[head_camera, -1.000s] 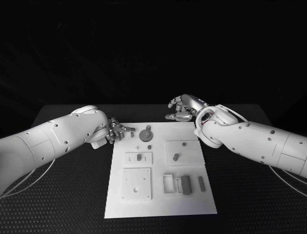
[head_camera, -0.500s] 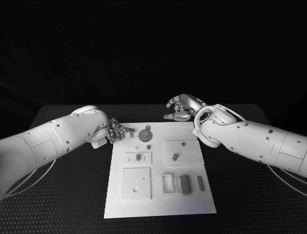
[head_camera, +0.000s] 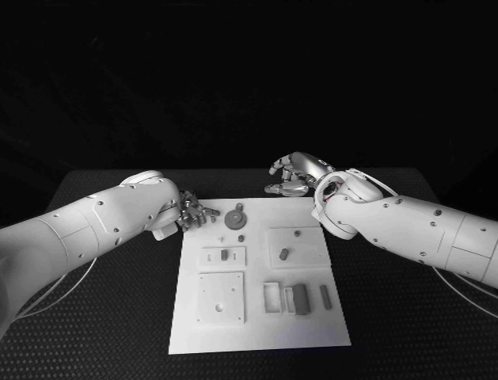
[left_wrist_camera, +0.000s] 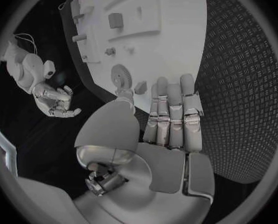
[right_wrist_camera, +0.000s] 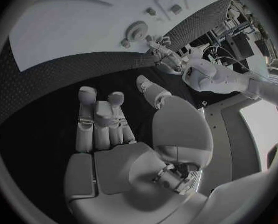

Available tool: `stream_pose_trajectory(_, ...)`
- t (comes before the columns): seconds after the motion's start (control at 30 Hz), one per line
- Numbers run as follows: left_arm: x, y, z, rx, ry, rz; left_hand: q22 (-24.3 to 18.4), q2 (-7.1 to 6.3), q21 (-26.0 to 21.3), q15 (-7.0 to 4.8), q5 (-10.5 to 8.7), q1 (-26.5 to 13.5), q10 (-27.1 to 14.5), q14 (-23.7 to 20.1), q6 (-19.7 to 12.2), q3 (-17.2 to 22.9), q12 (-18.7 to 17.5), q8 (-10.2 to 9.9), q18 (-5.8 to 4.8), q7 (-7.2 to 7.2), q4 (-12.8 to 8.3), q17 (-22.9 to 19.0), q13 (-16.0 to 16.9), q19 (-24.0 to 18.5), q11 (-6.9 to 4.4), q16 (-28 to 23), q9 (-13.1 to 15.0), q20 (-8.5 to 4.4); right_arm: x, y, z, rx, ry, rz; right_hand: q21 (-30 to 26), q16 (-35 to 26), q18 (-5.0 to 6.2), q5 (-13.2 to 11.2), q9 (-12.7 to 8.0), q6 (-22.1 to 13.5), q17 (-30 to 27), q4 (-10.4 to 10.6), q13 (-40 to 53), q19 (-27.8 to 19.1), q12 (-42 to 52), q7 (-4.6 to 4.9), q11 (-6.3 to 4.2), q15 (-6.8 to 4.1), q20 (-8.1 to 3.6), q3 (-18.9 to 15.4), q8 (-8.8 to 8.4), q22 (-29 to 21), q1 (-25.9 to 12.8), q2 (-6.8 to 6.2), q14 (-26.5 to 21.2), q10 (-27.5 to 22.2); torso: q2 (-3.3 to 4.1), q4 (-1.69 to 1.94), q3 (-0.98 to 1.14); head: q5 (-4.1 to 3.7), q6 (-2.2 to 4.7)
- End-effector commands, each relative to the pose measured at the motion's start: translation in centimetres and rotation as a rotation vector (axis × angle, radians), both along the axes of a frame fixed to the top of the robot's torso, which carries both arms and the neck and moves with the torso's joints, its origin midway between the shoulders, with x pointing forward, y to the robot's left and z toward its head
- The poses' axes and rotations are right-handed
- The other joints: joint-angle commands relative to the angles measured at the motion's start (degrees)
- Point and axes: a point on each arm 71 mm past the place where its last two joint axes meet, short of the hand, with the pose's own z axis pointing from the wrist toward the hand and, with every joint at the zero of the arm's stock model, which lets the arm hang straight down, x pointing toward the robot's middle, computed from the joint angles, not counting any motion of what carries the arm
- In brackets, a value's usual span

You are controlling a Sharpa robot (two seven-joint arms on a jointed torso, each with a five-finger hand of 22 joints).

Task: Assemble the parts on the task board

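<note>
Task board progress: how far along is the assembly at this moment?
Early, by the look of it. On the task board the gear sits at the far end, and several small parts lie loose near the front; whether any is seated I cannot tell. Nothing is in hand: the left hand hovers at the board's far left corner with fingers extended and empty, the right hand is beyond the far edge, holding nothing. Assembly appears still ahead.

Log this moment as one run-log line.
left hand: open, at white task board corner | right hand: open, beyond far edge | grey gear: on board
</note>
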Motion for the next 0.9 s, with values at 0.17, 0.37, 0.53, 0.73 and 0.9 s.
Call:
stream_pose_trajectory(0.17, 0.03, -0.48, -0.31, -0.012, 0.005, -0.016, 0.28, -0.35, -0.57, -0.30, 4.36, 0.65, 0.50, 0.25, 0.52, -0.65, -0.28, 0.40, 0.42, -0.11, -0.01, -0.16, 0.12, 0.58, -0.06, 0.29, -0.55, 0.00, -0.03, 0.19, -0.02, -0.005, 0.004, 0.014, -0.26, -0.25, 2.60, 0.13, 0.08, -0.04, -0.07, 0.32, -0.07, 0.03, 0.34, 0.35, -0.06, 0.15, -0.34, 0.04, 0.02, 0.71, 0.64, -0.12, -0.14, -0.29, 0.03, 0.01, 0.00, -0.20, -0.08)
stream_pose_trajectory(0.37, 0.09, -0.65, -0.36, -0.021, 0.006, -0.011, 0.51, -0.01, -0.53, -0.44, 5.45, 1.04, 0.89, 0.51, 0.88, -0.68, -0.12, 0.67, 0.44, -0.26, -0.03, -0.11, 0.25, 0.92, -0.21, 0.58, -0.60, -0.11, -0.01, 0.23, -0.03, -0.005, 0.004, 0.014, -0.26, -0.25, 2.60, 0.12, 0.08, -0.05, -0.07, 0.33, -0.08, 0.03, 0.35, 0.35, -0.06, 0.15, -0.35, 0.04, 0.02, 0.71, 0.67, -0.11, -0.14, -0.29, -0.01, 0.04, 0.01, -0.27, -0.24)
stream_pose_trajectory(0.53, 0.15, -0.59, -0.34, -0.028, 0.003, -0.006, 0.63, 0.23, -0.51, -0.51, 5.68, 1.24, 1.06, 0.63, 1.08, -0.70, -0.05, 0.80, 0.45, -0.36, -0.04, -0.07, 0.31, 1.06, -0.29, 0.72, -0.62, -0.17, 0.01, 0.22, -0.05, -0.005, 0.005, 0.013, -0.26, -0.25, 2.60, 0.12, 0.08, -0.05, -0.07, 0.34, -0.09, 0.03, 0.36, 0.35, -0.06, 0.16, -0.35, 0.03, 0.02, 0.71, 0.69, -0.10, -0.14, -0.30, -0.06, 0.03, -0.01, -0.26, -0.26)
stream_pose_trajectory(0.73, 0.17, -0.57, -0.36, -0.034, 0.008, -0.003, 0.93, 0.71, -0.53, -0.64, 5.89, 2.49, 1.35, 0.80, 1.39, -0.78, 0.00, 1.04, 0.43, -0.52, -0.13, -0.02, 0.39, 1.25, -0.43, 0.97, -0.70, -0.29, 0.02, 0.21, -0.05, -0.006, 0.005, 0.013, -0.26, -0.24, 2.60, 0.12, 0.09, -0.06, -0.08, 0.36, -0.10, 0.02, 0.37, 0.35, -0.06, 0.16, -0.35, 0.02, 0.02, 0.72, 0.70, -0.10, -0.14, -0.30, -0.11, 0.06, -0.01, -0.27, -0.31)
stream_pose_trajectory(0.9, 0.12, -0.68, -0.41, -0.034, 0.018, -0.012, 1.34, 0.78, -0.61, -0.73, 5.88, 5.13, 1.66, 0.95, 1.63, -1.09, -0.05, 1.26, 0.36, -0.63, -0.22, -0.03, 0.45, 1.50, -0.53, 1.17, -0.86, -0.39, 0.02, 0.26, -0.07, -0.006, 0.007, 0.014, -0.26, -0.24, 2.60, 0.12, 0.09, -0.06, -0.08, 0.38, -0.11, 0.02, 0.38, 0.35, -0.05, 0.16, -0.34, 0.00, 0.02, 0.72, 0.70, -0.10, -0.14, -0.31, -0.11, 0.05, -0.04, -0.26, -0.35)
